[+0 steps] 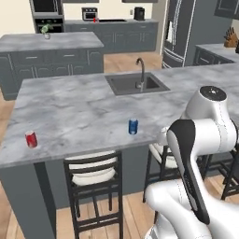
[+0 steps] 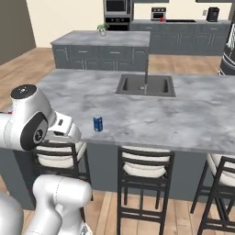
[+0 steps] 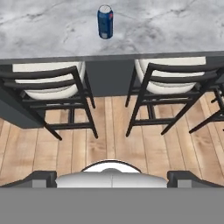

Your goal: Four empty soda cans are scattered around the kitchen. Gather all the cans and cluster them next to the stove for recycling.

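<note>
Nearest the base cameras, the white arm is seen folded upright in front of the island, with bar stools [image 1: 92,179] tucked under the overhang. From the hand view, the tool [image 3: 112,175] is held over the wooden floor, aimed across the stools toward the tabletop edge; its dark tips stand far apart at the two bottom corners, so it is released and nothing is gripped between them.

On the grey marbled tabletop [image 1: 79,112] a blue can [image 1: 133,126] is stood upright near the front edge, and a red can [image 1: 31,139] is stood upright well to its left, close to the island's corner. Both are well apart from each other and from the sink [image 1: 135,84] further back.

The stove [image 1: 112,20] is made out as a dark flat patch on the far counter against the back wall, between a toaster oven [image 1: 89,14] and a dark appliance. A small red spot [image 1: 95,20] is seen just beside it on the counter; it may be another can, but it is too small for that to be told. The fourth can is not identified.

The task is judged to be at an early stage: at least the two cans on the island have not yet been gathered. The blue can is judged to be the one being addressed, since it is roughly centred ahead of the tool. A reach, a grasp and a drive to the far counter are still called for, then the same for the red can.
</note>
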